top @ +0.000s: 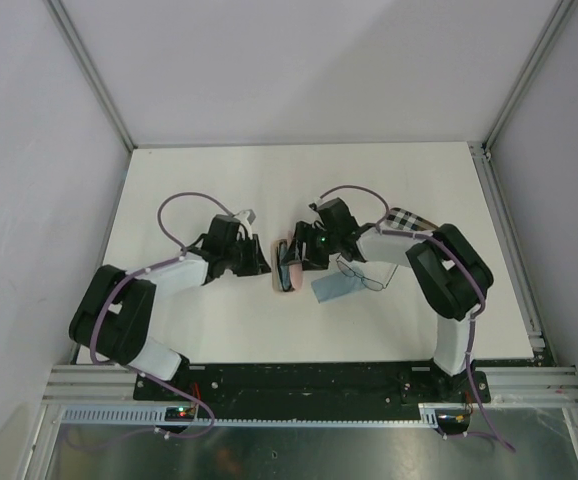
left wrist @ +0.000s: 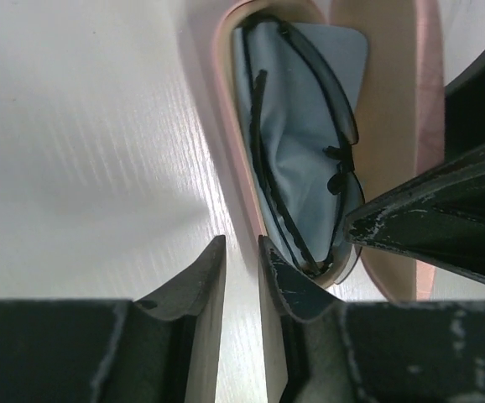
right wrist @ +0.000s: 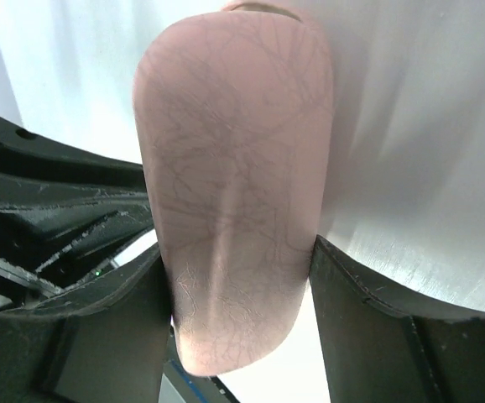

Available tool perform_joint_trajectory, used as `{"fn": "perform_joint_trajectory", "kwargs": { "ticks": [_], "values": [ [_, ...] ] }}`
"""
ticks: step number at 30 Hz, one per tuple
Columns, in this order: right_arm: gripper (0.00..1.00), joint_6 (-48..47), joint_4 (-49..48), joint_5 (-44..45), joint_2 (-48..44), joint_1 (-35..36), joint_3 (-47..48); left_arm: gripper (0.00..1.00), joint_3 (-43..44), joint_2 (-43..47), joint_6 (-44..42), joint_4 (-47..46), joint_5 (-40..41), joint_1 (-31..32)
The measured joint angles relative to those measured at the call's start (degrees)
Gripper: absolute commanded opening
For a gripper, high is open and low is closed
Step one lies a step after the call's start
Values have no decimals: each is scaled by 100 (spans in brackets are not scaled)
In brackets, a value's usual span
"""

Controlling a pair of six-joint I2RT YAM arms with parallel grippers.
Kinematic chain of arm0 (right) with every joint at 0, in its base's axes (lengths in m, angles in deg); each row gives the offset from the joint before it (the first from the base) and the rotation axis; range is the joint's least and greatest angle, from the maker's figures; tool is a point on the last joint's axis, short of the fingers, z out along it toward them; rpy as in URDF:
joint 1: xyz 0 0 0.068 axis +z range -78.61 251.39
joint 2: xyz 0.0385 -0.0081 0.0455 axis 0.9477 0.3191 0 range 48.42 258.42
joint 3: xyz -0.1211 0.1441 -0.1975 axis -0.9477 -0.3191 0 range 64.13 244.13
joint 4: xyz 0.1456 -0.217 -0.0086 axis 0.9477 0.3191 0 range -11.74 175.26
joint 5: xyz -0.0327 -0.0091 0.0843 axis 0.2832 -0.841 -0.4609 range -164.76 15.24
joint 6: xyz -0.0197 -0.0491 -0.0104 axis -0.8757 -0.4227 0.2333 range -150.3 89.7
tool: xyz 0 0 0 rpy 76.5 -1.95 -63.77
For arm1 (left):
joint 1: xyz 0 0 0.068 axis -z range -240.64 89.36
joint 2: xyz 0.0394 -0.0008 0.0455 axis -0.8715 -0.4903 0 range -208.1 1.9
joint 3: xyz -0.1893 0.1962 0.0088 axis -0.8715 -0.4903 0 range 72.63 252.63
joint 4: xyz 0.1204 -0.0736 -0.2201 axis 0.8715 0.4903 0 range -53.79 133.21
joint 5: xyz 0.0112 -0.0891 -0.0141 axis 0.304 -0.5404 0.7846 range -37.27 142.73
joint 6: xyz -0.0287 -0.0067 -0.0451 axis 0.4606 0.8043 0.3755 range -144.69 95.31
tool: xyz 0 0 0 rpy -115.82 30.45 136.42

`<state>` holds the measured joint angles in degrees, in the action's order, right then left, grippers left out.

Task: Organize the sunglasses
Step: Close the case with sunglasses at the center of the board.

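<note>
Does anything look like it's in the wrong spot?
Yes: the wire glasses lie loose, partly on the blue cloth, outside any case, while the black pair sits in the open pink case.

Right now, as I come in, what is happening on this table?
Both arms are working on an open pink case in the middle of the table. The right gripper clamps its lid. The left gripper sits at the rim of the lower half, jaws nearly together; I cannot tell if it grips. The black-rimmed sunglasses lie inside the case. The wire pair lies outside, partly on a light blue cloth.
</note>
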<state>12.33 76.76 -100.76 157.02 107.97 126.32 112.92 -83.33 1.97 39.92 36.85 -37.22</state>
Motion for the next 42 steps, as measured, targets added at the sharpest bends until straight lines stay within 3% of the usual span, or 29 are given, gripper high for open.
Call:
{"fn": "perform_joint_trajectory", "kwargs": {
  "ticks": [12, 15, 18, 21, 32, 42],
  "values": [
    [57, -726, 1958, 975, 809, 348, 1725, 24, -310, -422, 149, -1012, -341, -15],
    [66, -890, 2439, 1416, 964, 553, 2164, 24, -348, -610, 186, -1180, -437, -15],
    [83, -1029, 2822, 1864, 1086, 723, 2481, 24, -361, -649, 192, -1241, -535, -37],
    [88, -1167, 3141, 2299, 1163, 826, 2697, 24, -365, -667, 190, -1270, -553, -66],
    [89, -1508, 4037, 2927, 1182, 1078, 3093, 23, -365, -719, 190, -1381, -662, -68],
    [85, -1971, 4175, 3880, 831, 1904, 3123, 23, -466, -651, 186, -1436, -699, -295]
  ]
}}
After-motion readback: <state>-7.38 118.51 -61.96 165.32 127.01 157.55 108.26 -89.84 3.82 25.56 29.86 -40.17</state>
